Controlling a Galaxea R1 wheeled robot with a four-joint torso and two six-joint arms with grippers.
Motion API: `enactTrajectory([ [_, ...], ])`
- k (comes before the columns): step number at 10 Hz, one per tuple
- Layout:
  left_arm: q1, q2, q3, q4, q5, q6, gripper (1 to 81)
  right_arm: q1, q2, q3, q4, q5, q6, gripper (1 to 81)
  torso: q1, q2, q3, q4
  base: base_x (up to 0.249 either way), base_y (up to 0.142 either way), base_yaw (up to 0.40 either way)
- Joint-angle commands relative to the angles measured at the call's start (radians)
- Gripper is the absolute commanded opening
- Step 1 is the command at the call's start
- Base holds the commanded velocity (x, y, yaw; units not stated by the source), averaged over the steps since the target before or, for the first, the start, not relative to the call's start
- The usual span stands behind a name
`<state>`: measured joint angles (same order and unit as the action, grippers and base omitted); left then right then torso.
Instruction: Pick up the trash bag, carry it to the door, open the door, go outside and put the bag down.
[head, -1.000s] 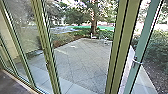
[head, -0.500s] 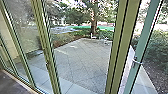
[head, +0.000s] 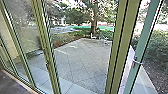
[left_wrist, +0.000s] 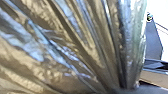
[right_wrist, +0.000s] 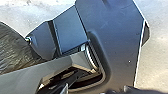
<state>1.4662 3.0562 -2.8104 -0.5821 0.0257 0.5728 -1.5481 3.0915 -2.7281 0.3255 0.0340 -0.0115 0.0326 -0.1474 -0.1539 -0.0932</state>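
The trash bag (left_wrist: 75, 50) is pinched by the left gripper (left_wrist: 125, 89); the right gripper's (right_wrist: 126, 90) state cannot be told. At twelve o'clock, a paved yard (head: 80, 60) is framed by green posts (head: 121, 50).

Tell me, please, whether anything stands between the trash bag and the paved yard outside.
Yes: green posts, left and right of the head view's middle, stand between the trash bag, seen in the left wrist view, and the paved yard. Whether glass fills the space between them, I cannot tell.

daylight brightens the yard (head: 82, 60), with pale sunlit patches; the floor (head: 12, 83) indoors is dim. blue-white glints streak the bag (left_wrist: 75, 50), beside white glare in the left wrist view.
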Motion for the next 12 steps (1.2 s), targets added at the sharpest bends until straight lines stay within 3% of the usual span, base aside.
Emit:
enactTrajectory([
  [1,-0.054,0.003,-0.003,0.01,0.063,0.006,1.0,0.047,0.009,0.008,-0.017,-0.059,-0.008,81.1,0.0,0.0,0.0,0.0,0.0,0.0,0.0],
  [12,-0.056,-0.002,0.002,0.038,0.088,0.013,1.0,0.048,0.026,0.009,-0.037,-0.059,-0.008,81.1,0.0,0.0,0.0,0.0,0.0,0.0,-0.025],
])
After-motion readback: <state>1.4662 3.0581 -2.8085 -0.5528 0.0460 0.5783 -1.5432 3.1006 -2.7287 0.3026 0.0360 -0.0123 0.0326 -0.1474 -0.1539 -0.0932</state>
